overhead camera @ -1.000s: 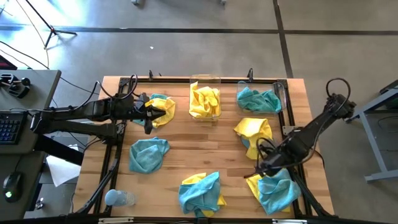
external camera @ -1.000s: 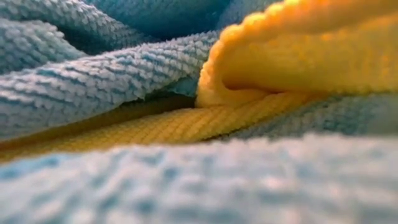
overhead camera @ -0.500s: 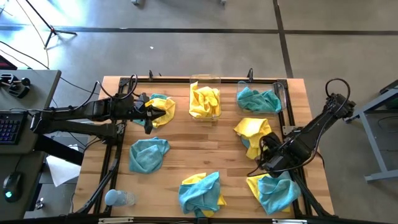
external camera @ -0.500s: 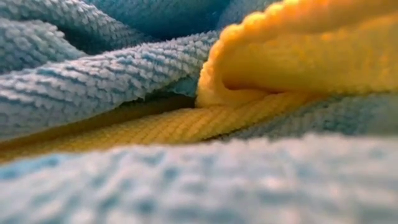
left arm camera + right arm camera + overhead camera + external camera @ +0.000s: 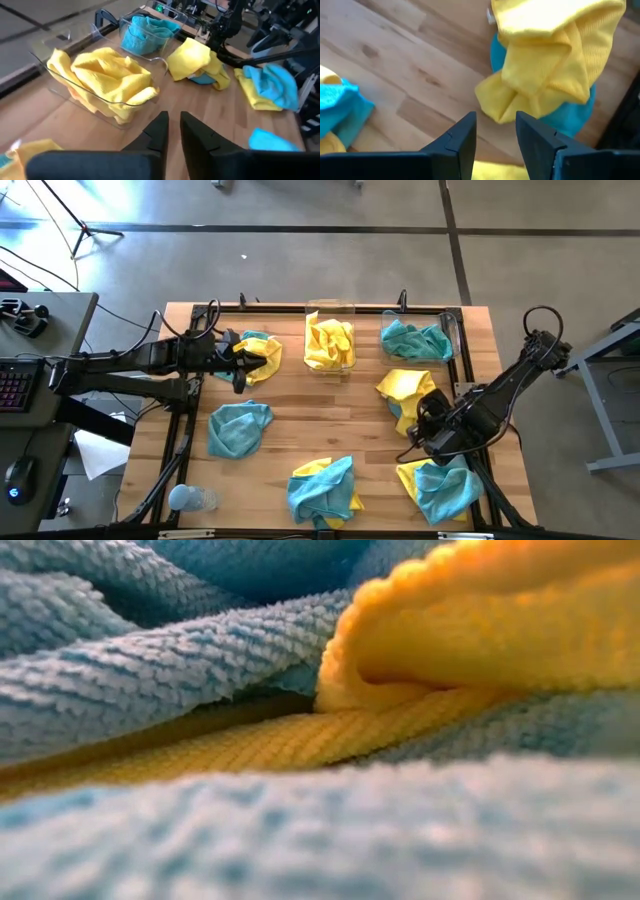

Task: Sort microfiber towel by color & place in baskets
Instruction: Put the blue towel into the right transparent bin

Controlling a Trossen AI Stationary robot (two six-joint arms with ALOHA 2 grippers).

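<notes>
Yellow cloth fills the basket [image 5: 107, 97] just ahead of the left gripper [image 5: 171, 131], whose fingers stand parted by a narrow gap with nothing between them, hovering over bare wooden table [image 5: 330, 410]. In the high view that left gripper [image 5: 238, 366] sits right beside a yellow-and-teal heap [image 5: 262, 352] at the far left of the table, the yellow-filled basket [image 5: 330, 340] a short way past its tips. Further along the same line stands the second basket [image 5: 150, 31] (teal cloths only in this one), seen from above at the far right corner [image 5: 418, 338].

Over to the right gripper [image 5: 495, 134]: its fingers are spread moderately apart and hold nothing. Directly ahead of the tips lies a crumpled yellow towel [image 5: 555, 60] draped over a teal one [image 5: 570, 117], close but not between the jaws. From above, the right gripper [image 5: 428, 432] hangs between that yellow-over-teal pile [image 5: 408, 392] and another teal-on-yellow pile [image 5: 440, 488] behind it at the near right edge.

Elsewhere, well clear of both sets of jaws, a lone teal towel [image 5: 238, 428] lies left of centre, and a teal-and-yellow bundle [image 5: 325, 488] sits at the near edge. That bundle's folds [image 5: 300, 690] fill the whole low view.
</notes>
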